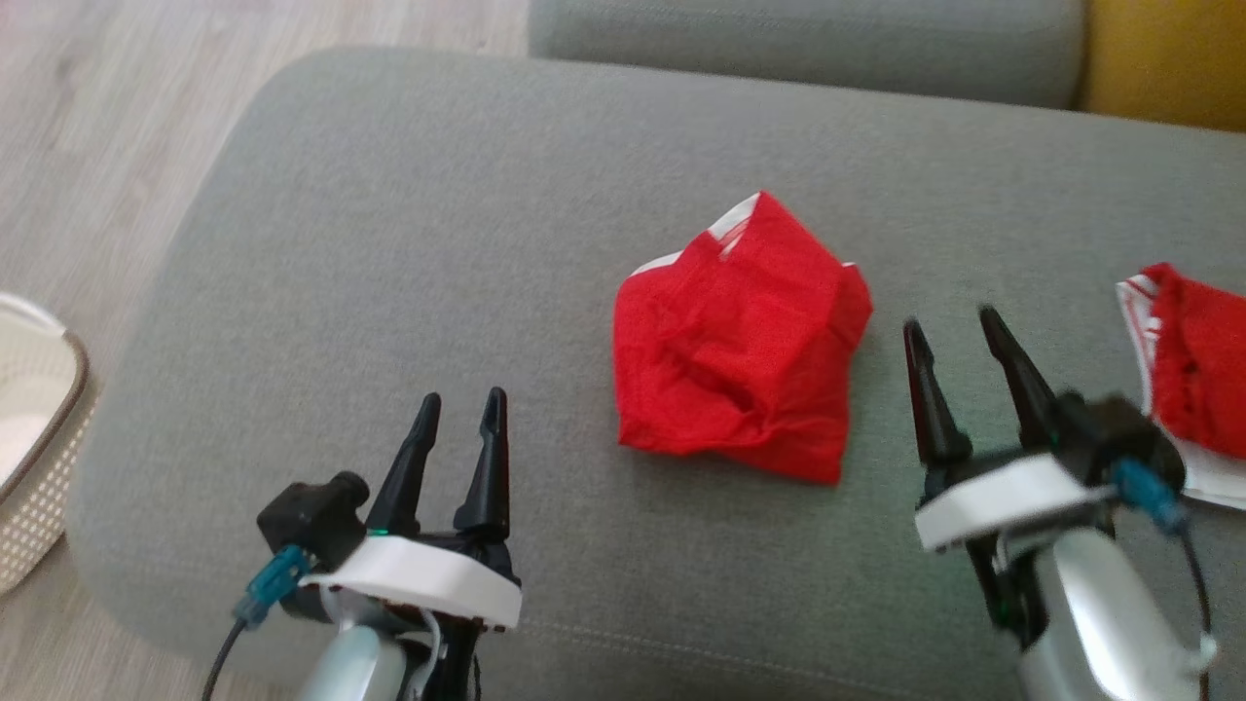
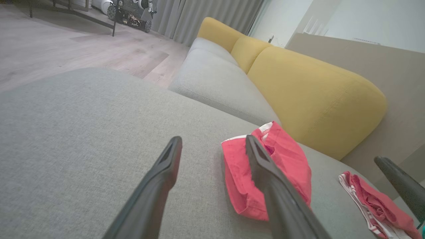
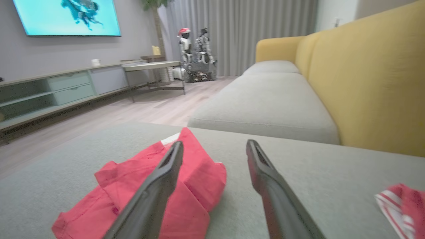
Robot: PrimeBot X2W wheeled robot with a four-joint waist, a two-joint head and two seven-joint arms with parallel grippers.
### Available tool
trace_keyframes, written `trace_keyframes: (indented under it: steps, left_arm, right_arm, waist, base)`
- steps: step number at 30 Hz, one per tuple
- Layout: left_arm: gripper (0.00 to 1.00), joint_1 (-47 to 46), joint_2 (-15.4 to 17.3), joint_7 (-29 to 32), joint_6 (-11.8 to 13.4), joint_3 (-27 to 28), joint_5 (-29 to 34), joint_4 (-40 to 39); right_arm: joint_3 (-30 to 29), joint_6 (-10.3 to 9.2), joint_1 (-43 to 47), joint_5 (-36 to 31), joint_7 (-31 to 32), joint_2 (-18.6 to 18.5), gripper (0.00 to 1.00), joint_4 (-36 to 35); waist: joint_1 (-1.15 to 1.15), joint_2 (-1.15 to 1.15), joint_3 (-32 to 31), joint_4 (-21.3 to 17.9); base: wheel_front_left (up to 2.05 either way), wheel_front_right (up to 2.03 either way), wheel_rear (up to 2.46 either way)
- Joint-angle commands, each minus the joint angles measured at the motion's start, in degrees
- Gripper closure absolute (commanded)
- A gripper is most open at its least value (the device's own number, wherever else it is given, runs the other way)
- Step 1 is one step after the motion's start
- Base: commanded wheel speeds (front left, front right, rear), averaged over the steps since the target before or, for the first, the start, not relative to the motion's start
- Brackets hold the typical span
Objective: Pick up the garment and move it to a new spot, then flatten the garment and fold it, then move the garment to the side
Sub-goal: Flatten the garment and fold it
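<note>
One white basket (image 1: 39,458) sits at 9 o'clock. The left claw (image 1: 464,397), at 7 o'clock, gapes empty. One crumpled red garment (image 1: 740,360) lies centred on the grey sofa seat (image 1: 389,243). The right claw (image 1: 952,316), at 4 o'clock, gapes empty too. A second, striped garment (image 1: 1202,360) lies at 3 o'clock.
</note>
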Motion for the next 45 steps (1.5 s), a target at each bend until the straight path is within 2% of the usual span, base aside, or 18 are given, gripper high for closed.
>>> trace_keyframes:
  steps: [1, 7, 15, 23, 24, 29, 32, 37, 45]
  left_arm:
    - [0.00, -3.04, 0.15, -0.45, -0.22, 1.35, 0.17, -1.92]
    - [0.00, -4.88, 0.15, -0.45, -0.01, 0.60, -0.46, -2.20]
    - [0.00, -6.64, 0.15, -0.45, 0.15, -0.18, -1.19, -2.48]
    - [0.00, -8.23, 0.15, -0.45, 0.70, -0.91, -2.09, -3.34]
    - [0.00, -8.37, 0.15, -0.45, 0.84, -0.89, -2.19, -3.44]
    - [0.00, -8.34, 0.15, -0.45, 1.08, -0.59, -2.30, -3.56]
    - [0.00, -8.32, 0.15, -0.45, 1.15, -0.66, -2.41, -3.61]
    - [0.00, -8.11, 0.15, -0.45, 1.22, -0.35, -2.47, -3.71]
    - [0.00, -8.40, 0.15, -0.45, 1.11, -0.63, -2.70, -4.10]
  right_arm:
    - [1.98, 0.39, -4.14, 0.94, 0.57, -1.17, 1.00, -0.76]
    - [3.61, 0.39, -10.99, 5.21, 3.65, -3.20, 1.00, 7.69]
    - [10.52, 0.39, -18.49, 8.60, 3.74, -3.97, 1.00, 17.60]
    - [20.07, 0.39, -25.02, 12.29, 4.37, -2.98, 1.00, 26.92]
    - [22.68, 0.39, -25.99, 13.41, 4.12, -2.57, 1.00, 28.35]
    - [29.12, 0.39, -27.14, 16.53, 3.99, -1.84, 1.00, 30.77]
    - [32.17, 0.39, -27.97, 17.60, 2.19, -2.69, 1.00, 31.24]
    - [29.75, 0.39, -30.19, 19.53, -1.34, -4.02, 1.00, 31.76]
    - [27.15, 0.39, -31.26, 16.31, -2.34, -4.91, 1.00, 36.93]
  waist:
    - [0.00, 0.00, 1.61, 1.41]
    - [0.00, 0.00, 5.31, 4.68]
    - [0.00, 0.00, 8.28, 7.65]
    - [0.00, 0.00, 10.18, 9.47]
    - [0.00, 0.00, 10.27, 9.52]
    - [0.00, 0.00, 10.34, 9.27]
    - [0.00, 0.00, 10.21, 9.05]
    - [0.00, 0.00, 9.82, 8.43]
    - [0.00, 0.00, 11.01, 8.21]
  base:
    - [0.00, 0.00, 0.00]
    - [0.00, 0.00, 0.00]
    - [0.00, 0.00, 0.00]
    - [0.00, 0.00, 0.00]
    - [0.00, 0.00, 0.00]
    - [0.00, 0.00, 0.00]
    - [0.00, 0.00, 0.00]
    - [0.00, 0.00, 0.00]
    - [0.00, 0.00, 0.00]
